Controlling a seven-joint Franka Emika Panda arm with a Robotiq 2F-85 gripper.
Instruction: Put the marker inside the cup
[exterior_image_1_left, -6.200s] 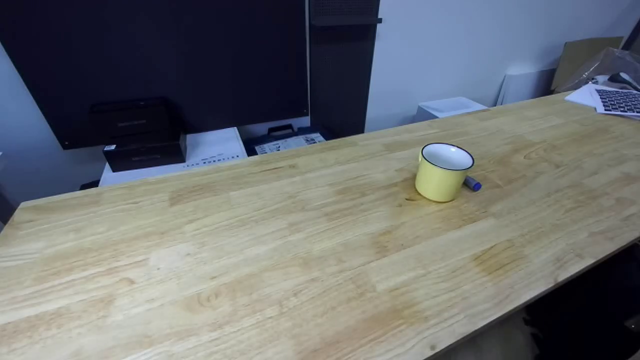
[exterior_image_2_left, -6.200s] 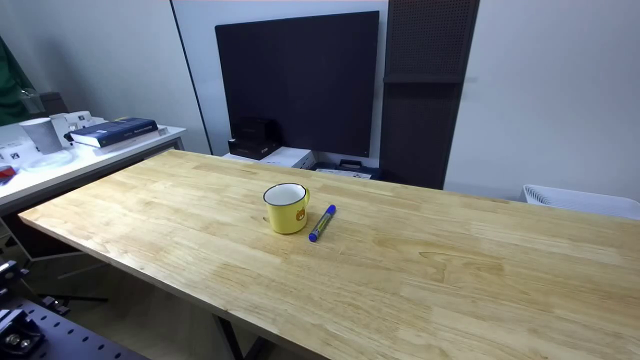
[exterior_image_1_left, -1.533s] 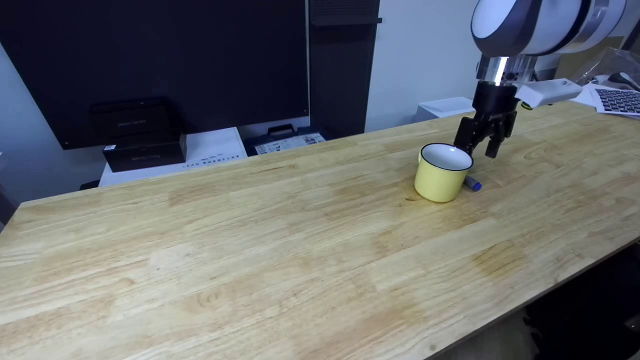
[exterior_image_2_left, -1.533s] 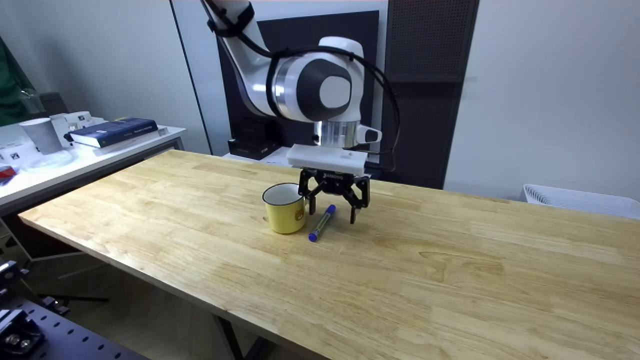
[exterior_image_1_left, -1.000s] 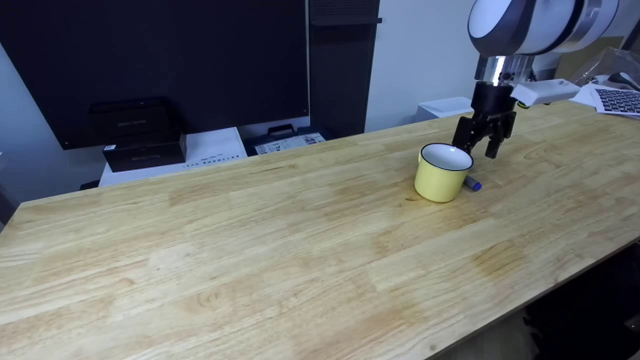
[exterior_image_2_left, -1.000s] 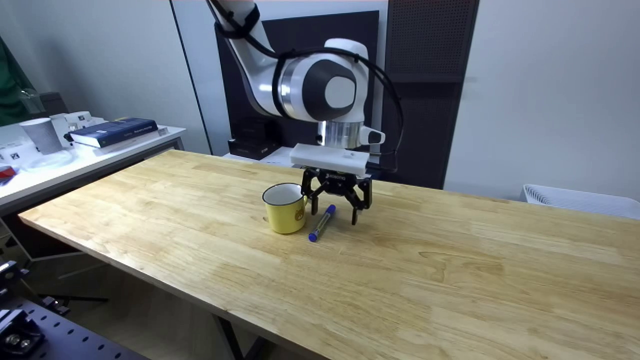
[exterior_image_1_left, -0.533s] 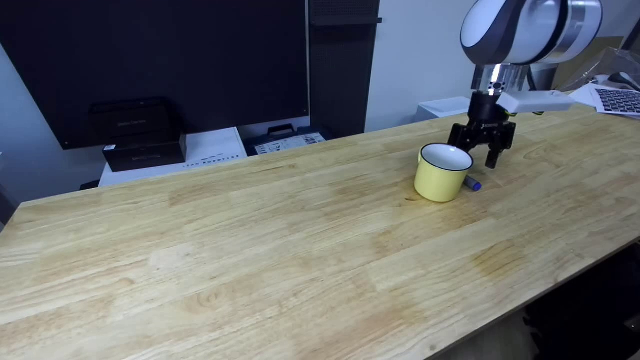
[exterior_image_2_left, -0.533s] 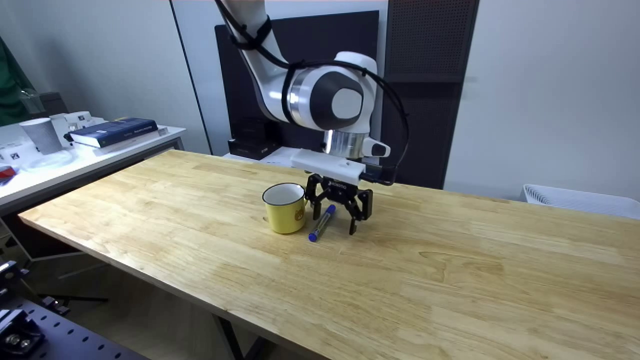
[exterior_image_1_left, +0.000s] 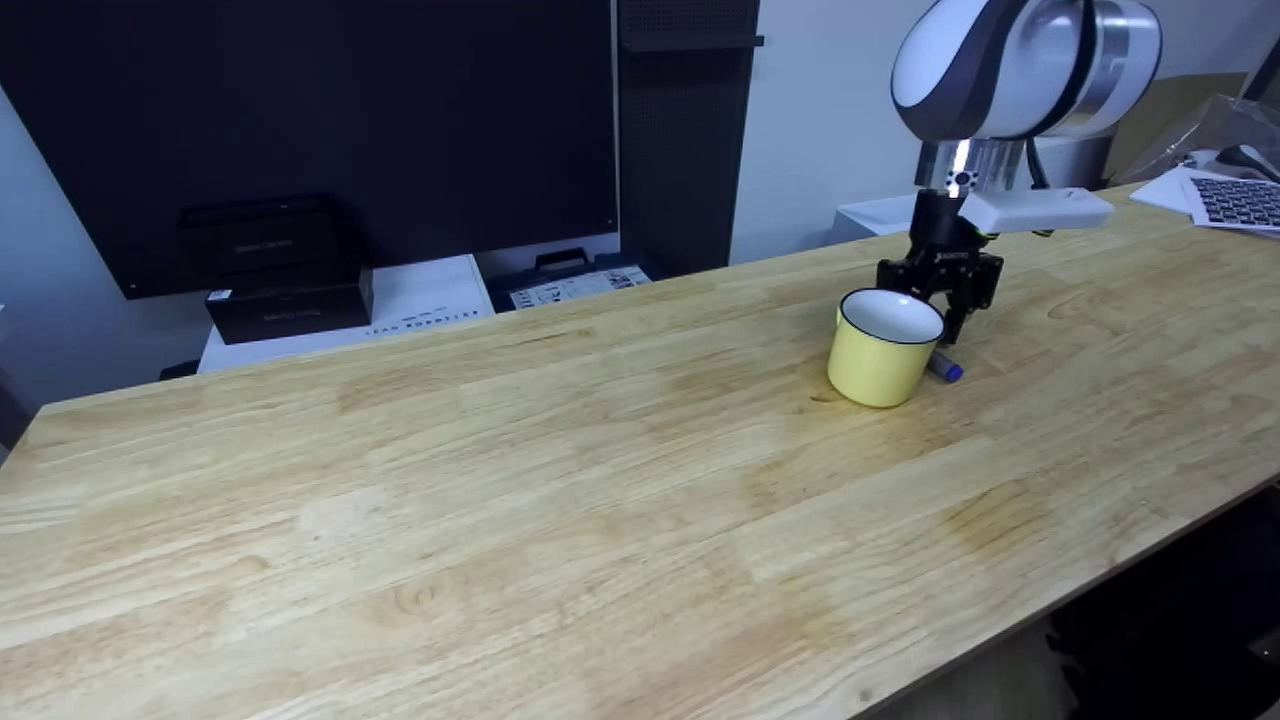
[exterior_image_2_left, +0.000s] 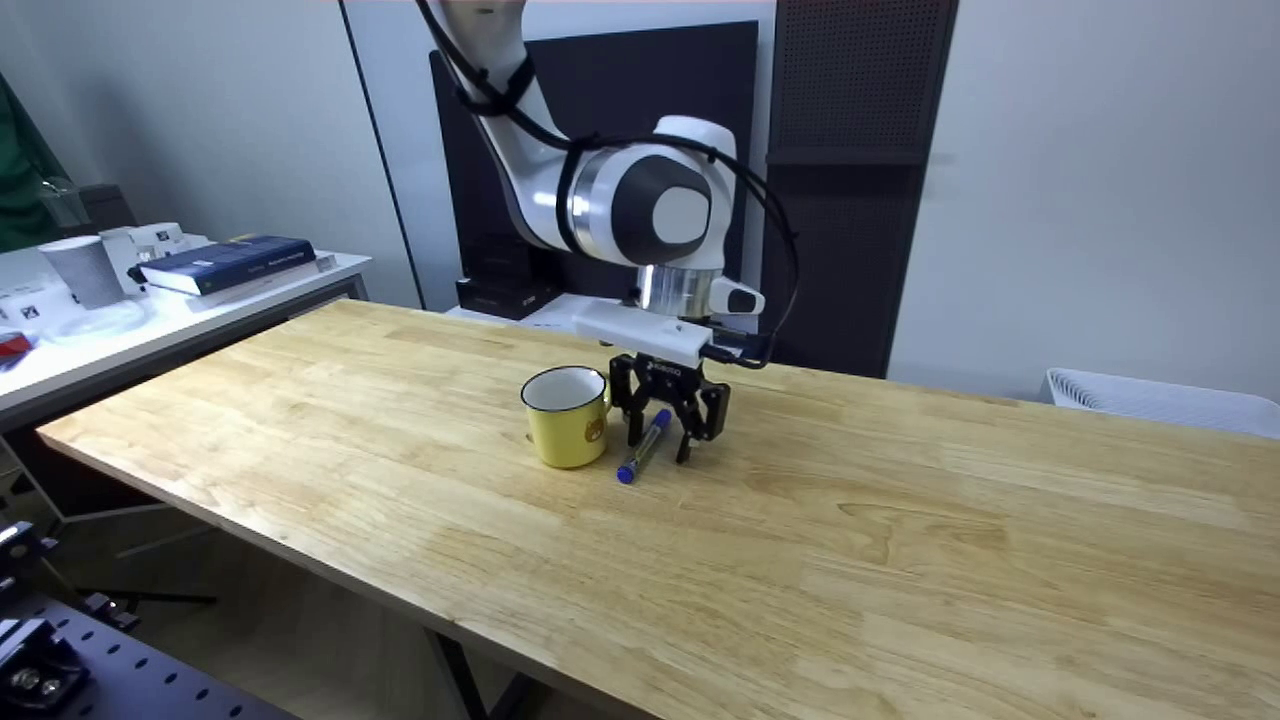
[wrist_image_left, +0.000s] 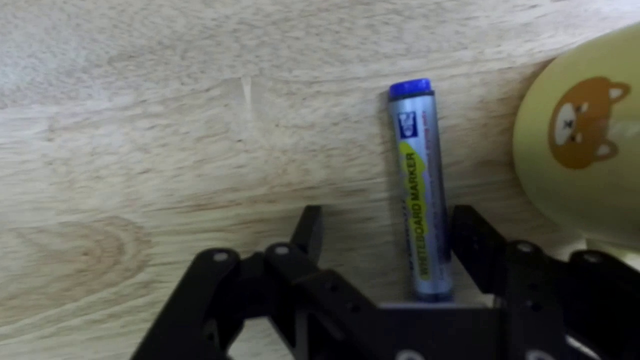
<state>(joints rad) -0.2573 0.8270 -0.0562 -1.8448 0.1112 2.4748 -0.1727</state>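
The marker (exterior_image_2_left: 646, 445), with a silver body and blue ends, lies on the table. It also shows in the wrist view (wrist_image_left: 417, 185); in an exterior view its blue end (exterior_image_1_left: 945, 367) shows beside the cup. The yellow cup (exterior_image_2_left: 566, 437) stands upright close by, also seen in an exterior view (exterior_image_1_left: 878, 368) and the wrist view (wrist_image_left: 537, 150). My gripper (exterior_image_2_left: 659, 449) is low over the table, open, with its fingers (wrist_image_left: 385, 217) on either side of the marker. The cup-side finger is very close to the marker; I cannot tell if they touch.
The wooden table (exterior_image_2_left: 850, 580) carries the cup and marker. The cup's handle (wrist_image_left: 612, 247) is right by my cup-side finger's linkage. Papers with a checkered pattern (exterior_image_1_left: 1240, 203) lie at the table's far end in an exterior view. A side table holds a book (exterior_image_2_left: 230, 262).
The arm has come in and lowered over the marker. In the last half second the fingers drew closer together and the gripper moved toward the cup. The cup has shifted slightly; the marker has not.
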